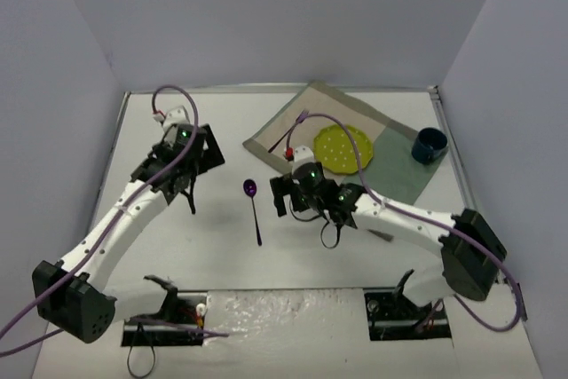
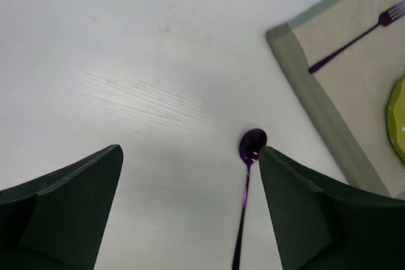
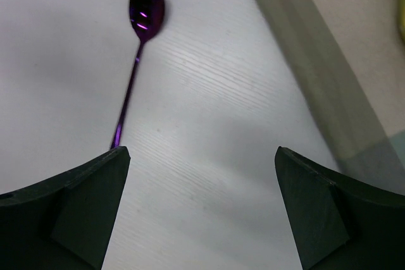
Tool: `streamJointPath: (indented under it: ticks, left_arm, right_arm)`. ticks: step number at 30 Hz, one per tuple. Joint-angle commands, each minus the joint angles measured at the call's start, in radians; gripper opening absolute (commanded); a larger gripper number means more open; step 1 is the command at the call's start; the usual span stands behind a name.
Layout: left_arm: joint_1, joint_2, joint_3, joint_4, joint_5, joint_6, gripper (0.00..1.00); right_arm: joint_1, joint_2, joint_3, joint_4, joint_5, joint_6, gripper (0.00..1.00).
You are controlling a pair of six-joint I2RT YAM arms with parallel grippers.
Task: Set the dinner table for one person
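Observation:
The white dinner table (image 1: 217, 250) holds a purple spoon (image 1: 254, 210) near its middle, bowl toward the back. The spoon also shows in the left wrist view (image 2: 248, 175) beside the right finger, and in the right wrist view (image 3: 140, 36) above the left finger. A beige-and-green placemat (image 1: 297, 126) lies at the back right with a yellow-green plate (image 1: 344, 148) on it. A purple fork (image 2: 354, 41) lies on the placemat (image 2: 329, 112). My left gripper (image 1: 188, 191) (image 2: 190, 150) is open and empty, left of the spoon. My right gripper (image 1: 286, 198) (image 3: 201, 151) is open and empty, right of the spoon.
A dark blue cup (image 1: 430, 145) stands at the placemat's right end near the table's right edge. Grey walls close in the back and both sides. Two cut-outs with black stands (image 1: 164, 308) (image 1: 404, 308) sit at the near edge. Purple cables (image 1: 497, 308) loop off both arms.

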Motion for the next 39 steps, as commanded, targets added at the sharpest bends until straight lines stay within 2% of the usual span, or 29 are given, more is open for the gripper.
streamJointPath:
  ticks: [1,4,6,10,15,23,27,28,29,31,34,39]
  left_arm:
    - [0.109,-0.154,0.053,-0.123,-0.018,0.252,0.91]
    - [0.155,-0.208,0.02,-0.119,-0.06,0.319,0.94]
    - [0.16,-0.264,-0.015,-0.107,-0.137,0.378,0.97]
    - [0.17,-0.343,-0.085,-0.069,-0.2,0.425,0.97]
    - [0.174,-0.385,-0.147,-0.041,-0.208,0.423,0.97]
    - [0.18,-0.37,-0.147,-0.043,-0.196,0.423,0.97]
    - [0.182,-0.378,-0.151,-0.044,-0.203,0.42,0.97]
    - [0.184,-0.383,-0.151,-0.044,-0.204,0.42,0.97]
    - [0.184,-0.384,-0.153,-0.043,-0.204,0.42,0.97]
    - [0.184,-0.388,-0.153,-0.044,-0.213,0.42,0.97]
    - [0.184,-0.39,-0.155,-0.044,-0.217,0.419,0.97]
    - [0.184,-0.395,-0.156,-0.044,-0.21,0.419,0.97]
  right_arm:
    - [0.097,0.192,0.171,0.049,0.125,0.058,0.9]
    - [0.121,0.303,0.259,0.037,0.137,0.069,0.85]
    - [0.144,0.372,0.311,0.019,0.147,0.074,0.77]
    - [0.157,0.476,0.404,-0.013,0.145,0.098,0.69]
    - [0.16,0.57,0.468,-0.049,0.168,0.13,0.54]
    - [0.161,0.662,0.529,-0.112,0.185,0.132,0.39]
    - [0.156,0.686,0.531,-0.119,0.183,0.134,0.29]
    - [0.152,0.692,0.53,-0.123,0.183,0.135,0.24]
    - [0.148,0.701,0.526,-0.126,0.169,0.137,0.14]
    - [0.135,0.699,0.513,-0.127,0.161,0.142,0.04]
    - [0.115,0.66,0.478,-0.128,0.177,0.146,0.0]
    - [0.047,0.463,0.379,-0.134,0.222,0.163,0.0]
